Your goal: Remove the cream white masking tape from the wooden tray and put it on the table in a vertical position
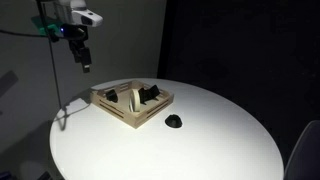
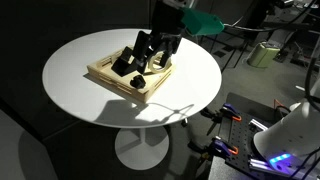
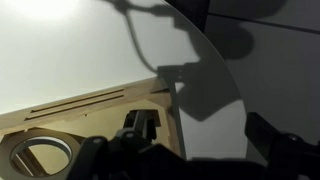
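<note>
Currently we are seeing the end effector (image 1: 85, 64) hanging open and empty, high above the tabletop (image 1: 220, 140) and off to one side of the wooden tray (image 1: 125, 116). The cream white masking tape (image 3: 16, 148) is sitting inside a tray compartment in the wrist view. A small black lump (image 1: 173, 122) is lying near the tray.

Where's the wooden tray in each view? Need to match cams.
In an exterior view: wooden tray left of centre, on the table's far side.
In an exterior view: upper middle, left of centre.
Wrist view: bottom left, cut off by the frame.
Shared landmark: round white table.
</note>
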